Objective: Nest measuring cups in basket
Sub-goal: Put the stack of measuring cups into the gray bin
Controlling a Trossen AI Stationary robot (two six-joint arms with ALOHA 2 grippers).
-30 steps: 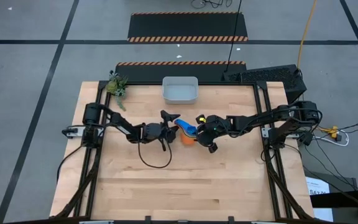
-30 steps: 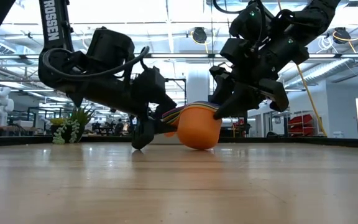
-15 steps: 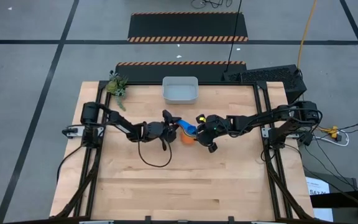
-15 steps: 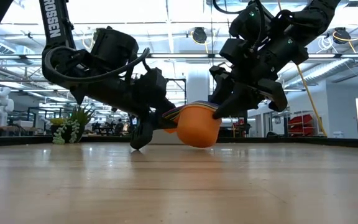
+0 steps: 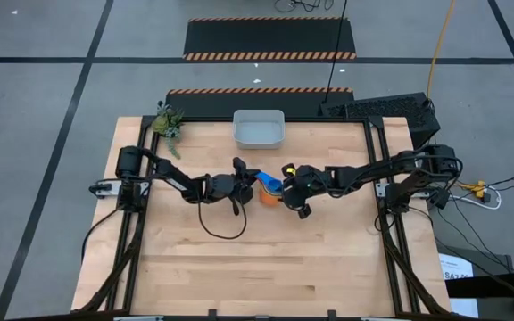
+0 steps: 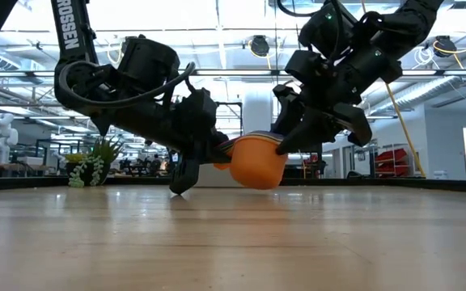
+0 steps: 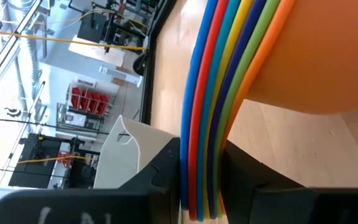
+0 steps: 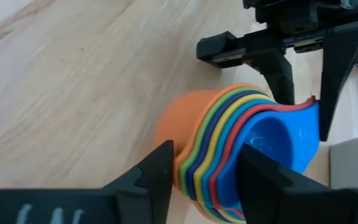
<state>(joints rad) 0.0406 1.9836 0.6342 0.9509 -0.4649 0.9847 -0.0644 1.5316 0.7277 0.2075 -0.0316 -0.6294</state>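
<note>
Tabletop (image 5: pixel 266 267): light wood planks | basket (image 5: pixel 258 130) at far edge, centre | small green plant (image 5: pixel 168 121) at far left corner | nested measuring cups (image 5: pixel 269 189) mid-table, orange outermost

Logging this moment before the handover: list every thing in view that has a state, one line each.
Measuring cups: nested in one stack, orange outermost, held tilted just off the table, not in the basket.
Basket: upright at the table's far edge, nothing visible in it.
Left pincer: shut on the stacked cup handles.
Right pincer: fingers astride the stack's rims; grip unclear.
Plant: standing at the far left corner.
</note>
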